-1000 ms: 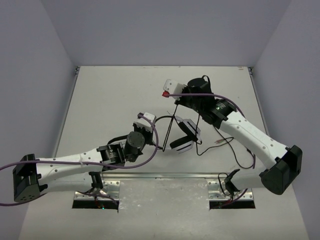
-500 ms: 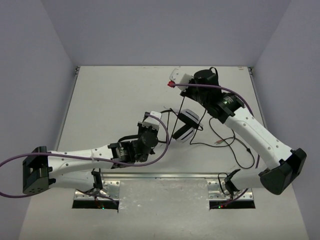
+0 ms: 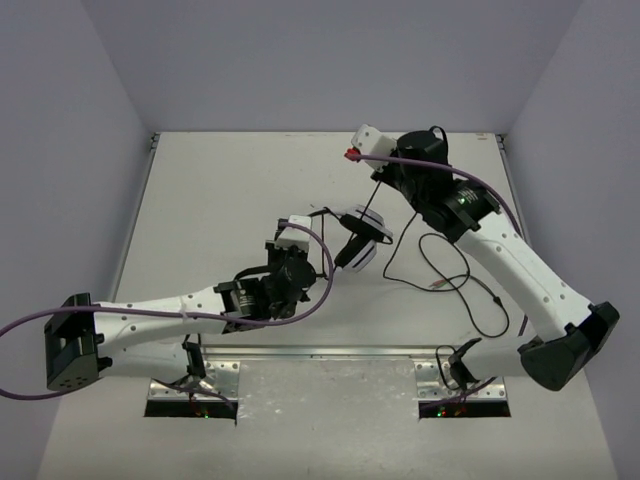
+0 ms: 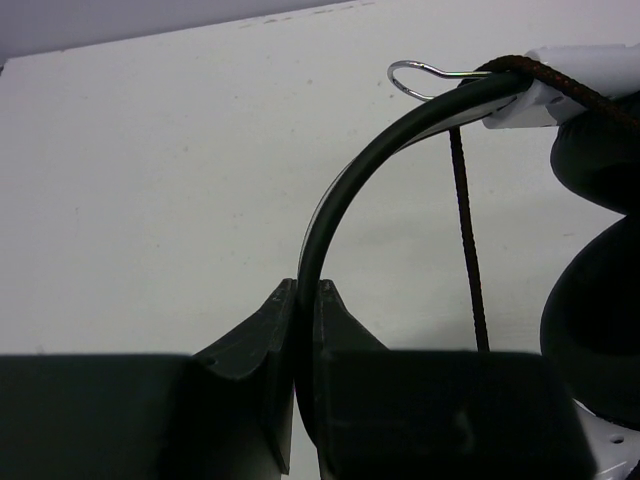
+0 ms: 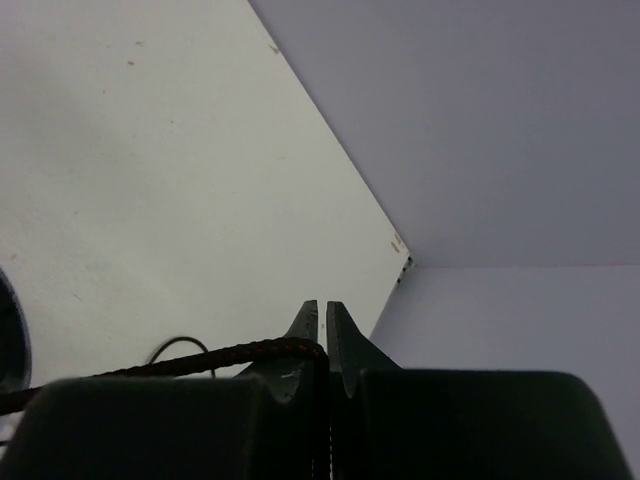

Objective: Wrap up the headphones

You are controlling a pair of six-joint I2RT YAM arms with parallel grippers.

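The headphones [image 3: 358,238] hang lifted above the middle of the table, white earcups to the right, black headband [image 4: 345,175] arching to the left. My left gripper [image 3: 316,234] is shut on the headband; in the left wrist view its jaws [image 4: 307,288] pinch the band, with a black ear pad [image 4: 598,300] at the right. My right gripper [image 3: 378,172] is farther back, shut on the thin black braided cable [image 5: 200,362], which enters its jaws [image 5: 321,306]. The cable [image 3: 368,198] runs taut from it down to the headphones. The rest of the cable [image 3: 455,275] lies in loose loops on the table to the right.
The white table [image 3: 220,200] is walled on three sides; its far right corner shows in the right wrist view [image 5: 400,262]. Purple robot cables [image 3: 320,290] loop along both arms. A metal mounting plate [image 3: 330,375] sits at the near edge.
My right gripper has moved farther back and right with the cable, pulling it taut. The headphones have shifted toward the back. My left arm has followed, still holding the headband.
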